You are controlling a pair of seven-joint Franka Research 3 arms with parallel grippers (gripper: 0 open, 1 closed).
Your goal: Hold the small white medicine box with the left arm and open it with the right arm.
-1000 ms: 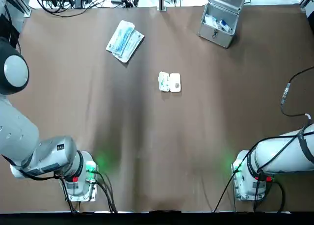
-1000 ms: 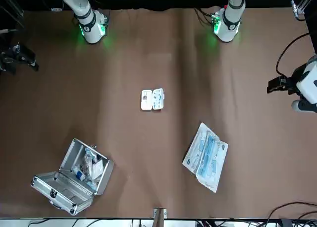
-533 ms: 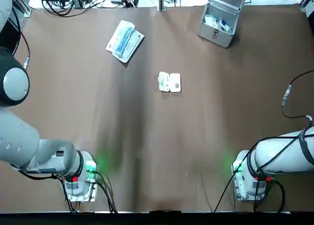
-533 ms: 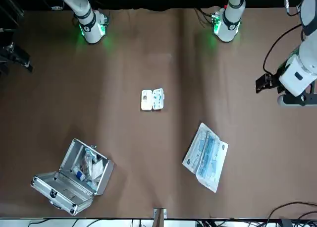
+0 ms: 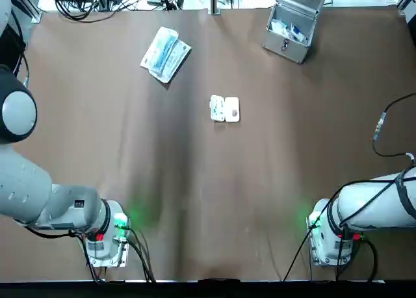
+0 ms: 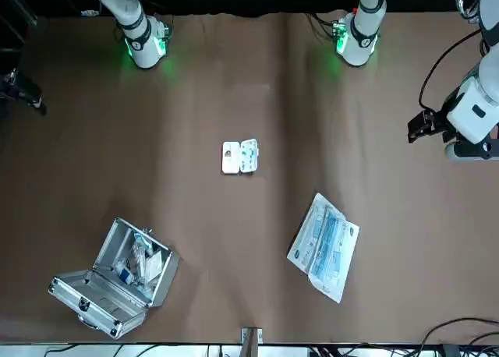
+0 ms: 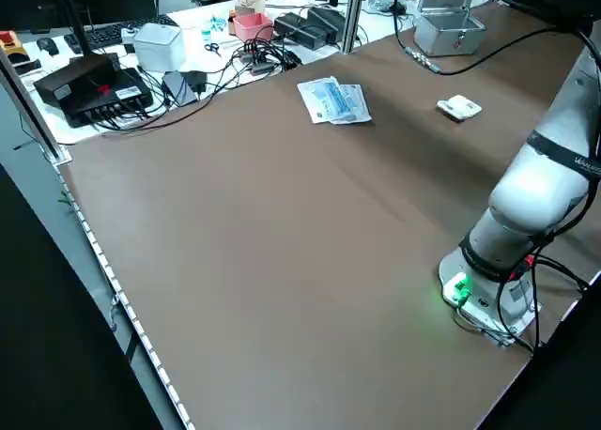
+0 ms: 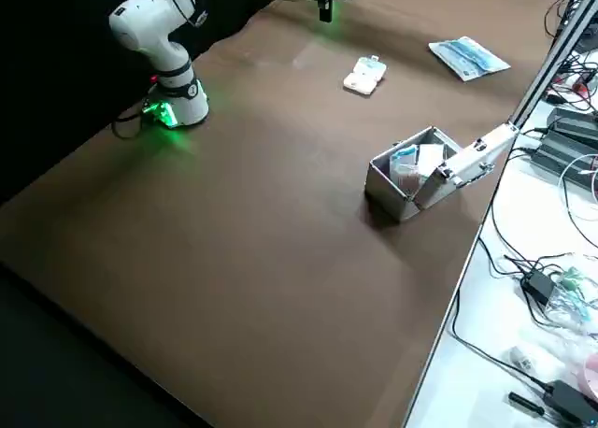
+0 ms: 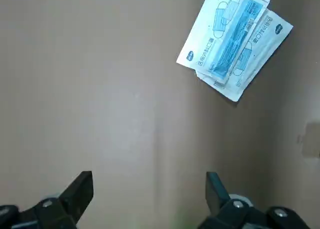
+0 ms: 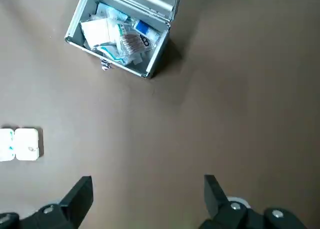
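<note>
My left tool (image 9: 147,181) hangs spread wide and empty over the bench (image 5: 97,148), near the mask packets (image 9: 234,41). The small white medicine box (image 5: 225,108) lies mid-bench, well apart from both tools. My right tool (image 10: 146,185) is equally spread and empty, near the metal case (image 10: 122,34).

The small white medicine box (image 5: 225,108) lies open mid-table (image 5: 97,155).
</note>
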